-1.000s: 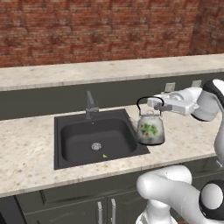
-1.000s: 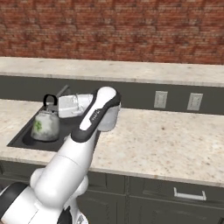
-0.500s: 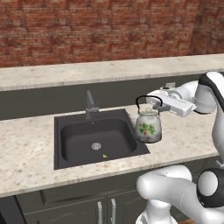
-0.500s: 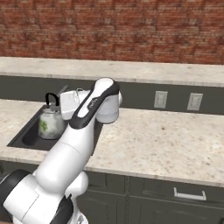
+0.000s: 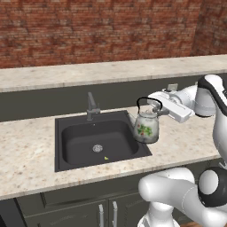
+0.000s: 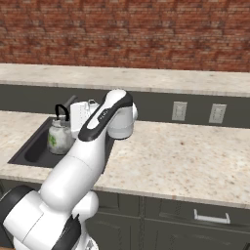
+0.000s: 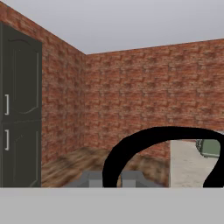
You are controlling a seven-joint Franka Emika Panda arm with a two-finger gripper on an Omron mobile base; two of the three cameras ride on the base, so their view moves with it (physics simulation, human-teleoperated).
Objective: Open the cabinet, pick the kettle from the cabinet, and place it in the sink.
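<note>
Kettle hangs by its black handle from the clamped gripper, right over the sink's right rim (not the basin). Let go now and it could catch the edge and tip onto the counter.

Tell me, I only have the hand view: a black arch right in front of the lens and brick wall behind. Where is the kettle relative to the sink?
Observer: The kettle hangs over the right edge of the sink, part over the basin, part over the counter.
Operator: Is it sitting on anything?
Observer: I can't tell; the left base view shows its base level with the sink rim, upright.
Operator: Does the hand have it?
Observer: Yes, the hand is shut on the black handle from the right side.
Operator: Anything in the basin?
Observer: A small yellow-green speck lies near the drain.
</note>
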